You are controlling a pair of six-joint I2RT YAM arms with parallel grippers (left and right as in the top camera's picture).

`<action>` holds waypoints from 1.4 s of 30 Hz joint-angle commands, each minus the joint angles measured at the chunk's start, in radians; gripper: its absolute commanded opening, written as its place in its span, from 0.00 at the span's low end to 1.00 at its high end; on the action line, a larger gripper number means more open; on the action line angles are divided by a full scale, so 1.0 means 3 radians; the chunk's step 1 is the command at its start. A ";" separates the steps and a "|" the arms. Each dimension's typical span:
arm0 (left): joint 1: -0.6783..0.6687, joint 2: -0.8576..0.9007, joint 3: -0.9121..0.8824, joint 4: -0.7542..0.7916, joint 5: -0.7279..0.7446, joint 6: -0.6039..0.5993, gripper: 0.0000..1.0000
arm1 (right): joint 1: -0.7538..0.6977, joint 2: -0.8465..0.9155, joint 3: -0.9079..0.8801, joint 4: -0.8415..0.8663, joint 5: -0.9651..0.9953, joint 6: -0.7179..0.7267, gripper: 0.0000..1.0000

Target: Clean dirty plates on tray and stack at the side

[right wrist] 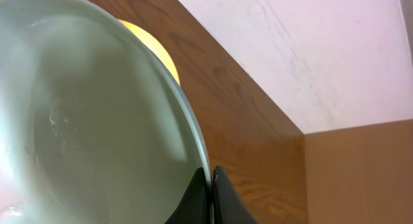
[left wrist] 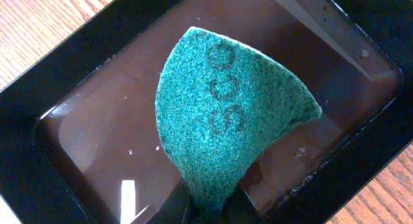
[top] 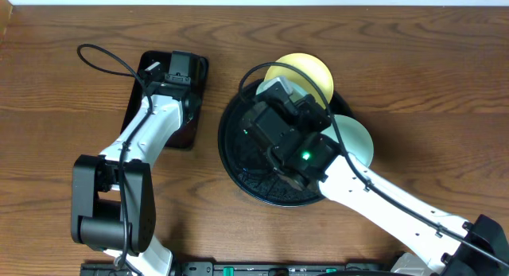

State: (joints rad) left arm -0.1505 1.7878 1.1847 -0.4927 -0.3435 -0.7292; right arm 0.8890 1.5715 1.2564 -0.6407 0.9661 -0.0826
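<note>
My right gripper [right wrist: 211, 185] is shut on the rim of a pale mint-blue plate [right wrist: 97, 121] and holds it tilted over the round black tray [top: 238, 174]. In the overhead view the right wrist [top: 278, 109] hides most of this plate. The pale yellow plate [top: 301, 69] lies at the tray's far edge and shows behind the held plate in the right wrist view [right wrist: 160, 53]. Another mint-blue plate [top: 355, 138] lies at the tray's right edge. My left gripper [left wrist: 210, 211] is shut on a green scouring sponge [left wrist: 226, 114] over the rectangular black tray [left wrist: 61, 66].
The rectangular black tray [top: 137, 97] holds a shallow layer of liquid and stands left of the round tray. A pale wall runs along the table's far edge [right wrist: 310, 50]. The right arm [top: 382, 196] crosses the table's front right.
</note>
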 commanded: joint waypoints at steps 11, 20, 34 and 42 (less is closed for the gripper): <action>0.0018 -0.0010 -0.0060 0.0011 -0.0081 -0.0029 0.11 | 0.0019 -0.0071 0.0000 0.0028 -0.0136 0.0347 0.01; 0.0018 -0.0010 -0.0079 0.0024 -0.0081 -0.0029 0.11 | -0.0029 -0.0071 0.0000 0.0197 -0.0661 0.0140 0.01; 0.0018 -0.0010 -0.0103 0.0045 -0.0081 -0.0028 0.11 | -0.1331 -0.0155 0.0001 0.0056 -0.1203 0.1110 0.01; 0.0018 -0.0010 -0.0104 0.0067 -0.0081 -0.0029 0.11 | -0.3040 -0.0290 0.0000 0.0136 -0.3474 0.1469 0.01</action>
State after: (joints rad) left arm -0.1505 1.7878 1.1576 -0.4763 -0.3431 -0.7296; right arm 0.1291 1.5196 1.2549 -0.6037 0.2852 0.2764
